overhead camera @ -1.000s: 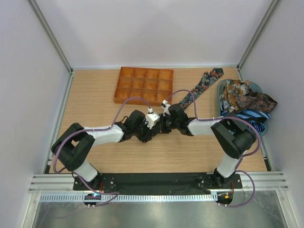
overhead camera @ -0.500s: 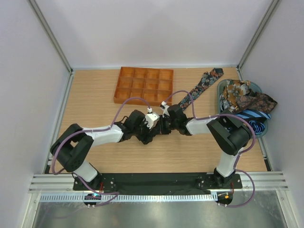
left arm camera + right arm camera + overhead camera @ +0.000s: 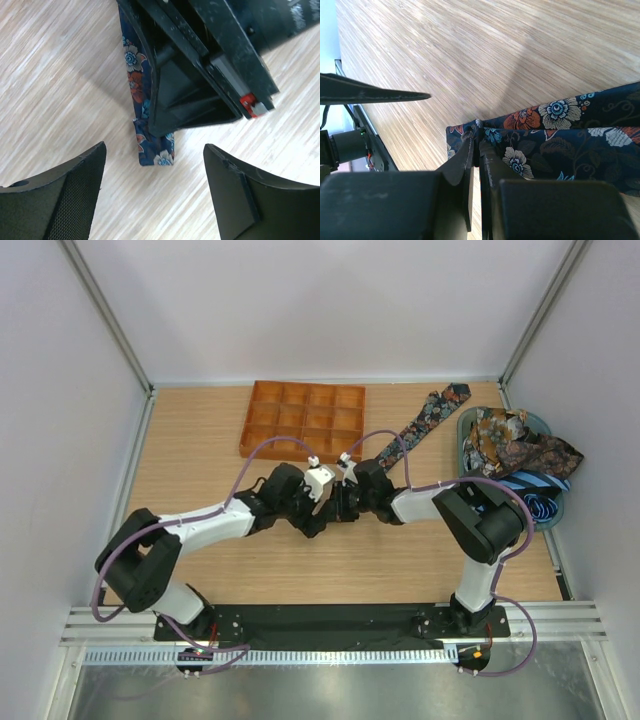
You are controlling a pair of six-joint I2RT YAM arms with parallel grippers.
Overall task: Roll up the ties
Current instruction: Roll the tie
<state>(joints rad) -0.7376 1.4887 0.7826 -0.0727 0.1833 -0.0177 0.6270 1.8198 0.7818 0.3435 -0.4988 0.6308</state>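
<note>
A wooden table (image 3: 200,440) fills the top view, closed in by white walls (image 3: 320,310) (aluminium posts (image 3: 108,322) run up the far corners). An orange gridded tray (image 3: 303,420) lies toward 12 o'clock, near the far edge. A grey-blue bin (image 3: 461,445) sits at 2 o'clock by the right wall. A slotted white strip (image 3: 300,656) runs along 6 o'clock.

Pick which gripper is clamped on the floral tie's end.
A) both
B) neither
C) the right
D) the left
C: the right gripper is shut on the folded end of the tie, while the left gripper stands open, its fingers either side of that end and not touching it.
</note>
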